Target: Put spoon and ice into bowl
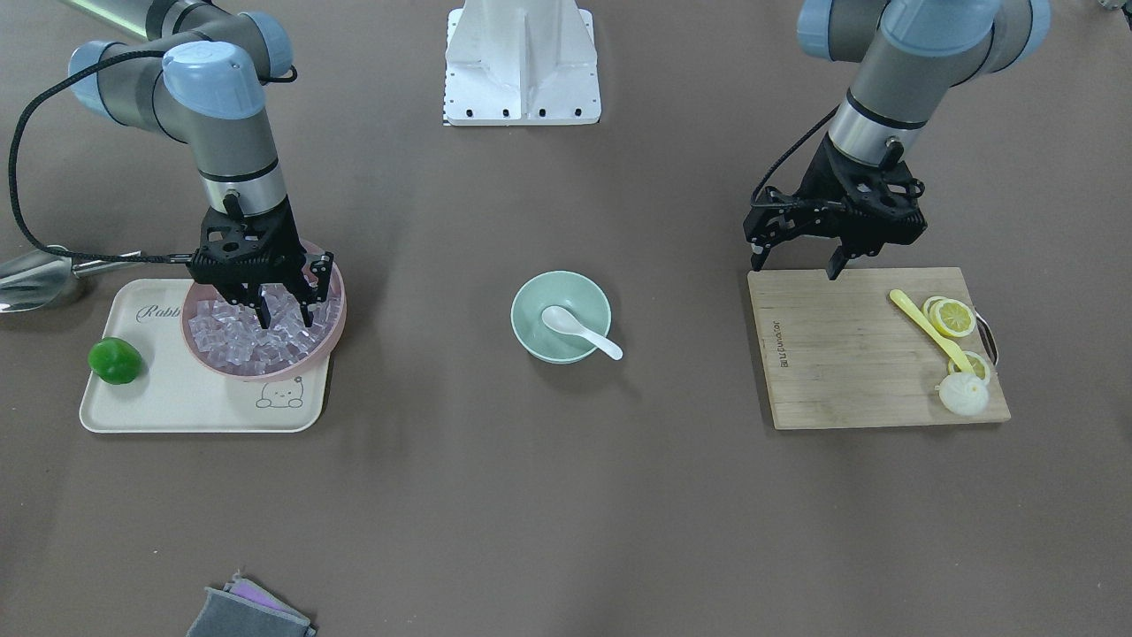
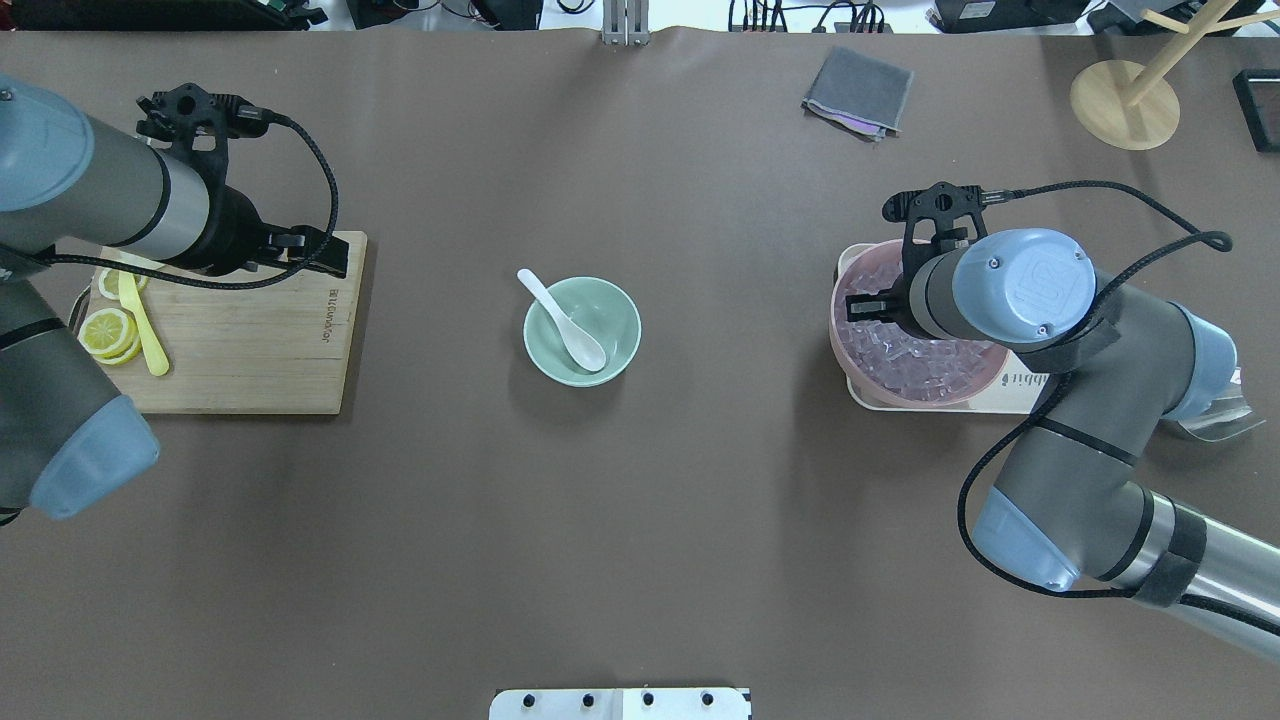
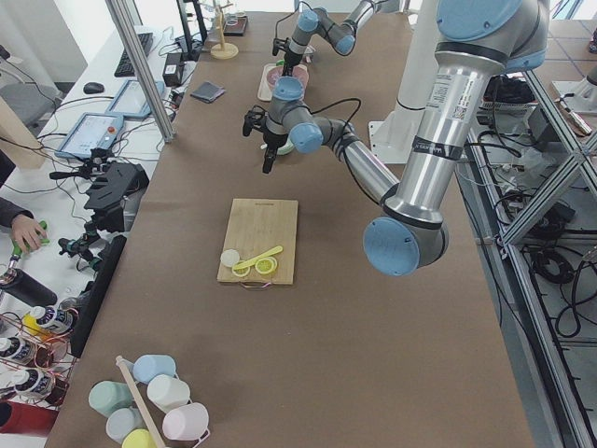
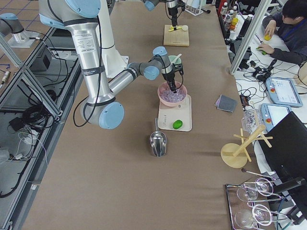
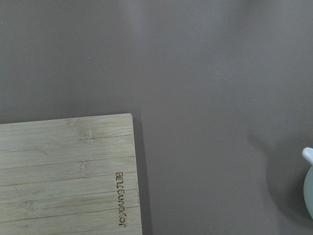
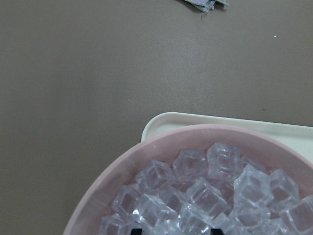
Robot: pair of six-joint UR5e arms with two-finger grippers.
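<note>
The mint-green bowl stands at the table's middle, also in the overhead view. The white spoon lies in it, scoop inside and handle over the rim. The clear ice cubes are heaped in a pink bowl; the right wrist view shows them close up. My right gripper is half open and closing, its fingertips down among the cubes. My left gripper is open and empty, hovering over the near corner of the cutting board.
The pink bowl sits on a cream tray with a green fruit. A steel scoop lies beside the tray. The board holds a yellow spoon, lemon slices and a white lump. A grey cloth lies at the table's edge.
</note>
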